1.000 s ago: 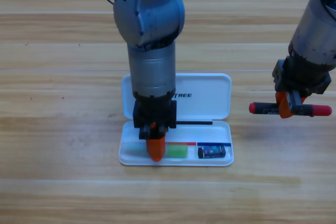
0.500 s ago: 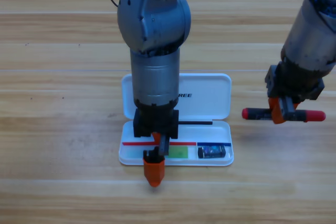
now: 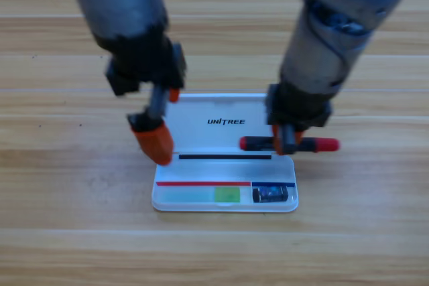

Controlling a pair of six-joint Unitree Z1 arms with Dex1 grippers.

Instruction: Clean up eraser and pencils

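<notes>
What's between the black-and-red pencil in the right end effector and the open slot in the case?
Nothing visible. The right end effector holds the black-and-red pencil over the white case, right side. The left end effector sits off at the case's left edge. The green-white pencil and eraser already lie in the front row.

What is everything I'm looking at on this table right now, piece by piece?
White case: one, white, lying open at the table's middle, lid towards the top of the picture.
Translucent pencil: one, white with a light-green half, lying in the case's front tray, left part.
Eraser: one, dark with a grey-blue end, in the tray's right part.
Black pencil: one, black with red ends, held level over the case's right side.
Table: one, wooden.
Left gripper: one, black with orange fingers, above the case's left edge, holding nothing.
Right gripper: one, black with orange fingers, clamped on the black pencil.
</notes>
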